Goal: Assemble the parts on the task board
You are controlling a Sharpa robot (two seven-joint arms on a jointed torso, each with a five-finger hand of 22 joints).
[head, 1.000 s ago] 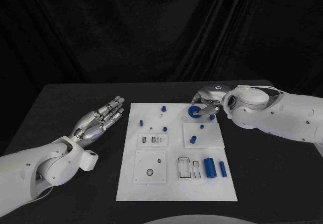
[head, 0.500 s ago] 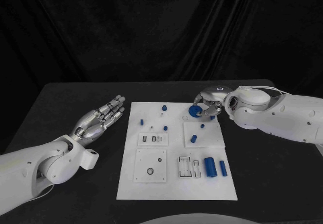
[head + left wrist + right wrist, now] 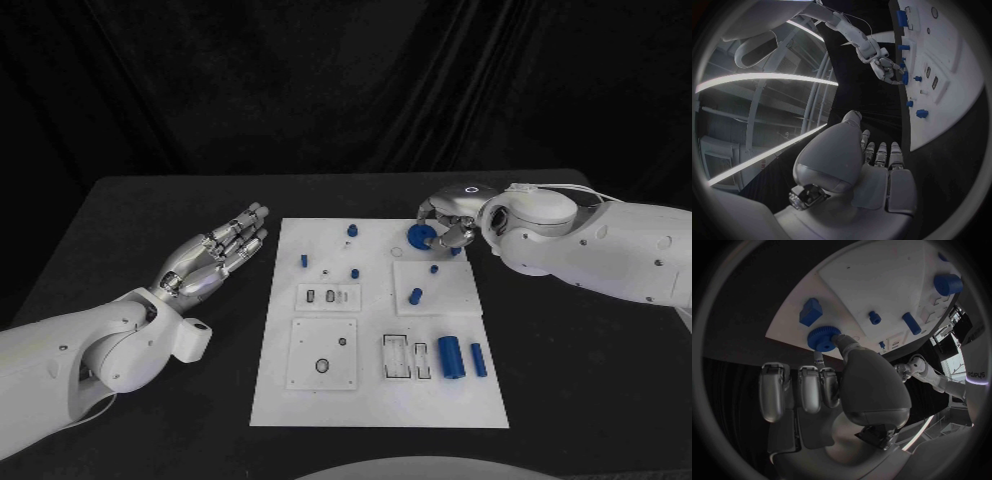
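Fingers of the right hand [image 3: 450, 226] pinch a blue gear [image 3: 418, 237] at the far edge of the white task board [image 3: 378, 400]; in the right wrist view the gear [image 3: 822, 337] sits between fingertips, just above the board [image 3: 867, 280], beside a small blue block [image 3: 810, 311]. Two blue cylinders [image 3: 460, 359] lie side by side on the near right part of the board. The left hand [image 3: 214, 256] is held open above the black table [image 3: 144, 210], left of the board, fingers straight and apart, holding nothing.
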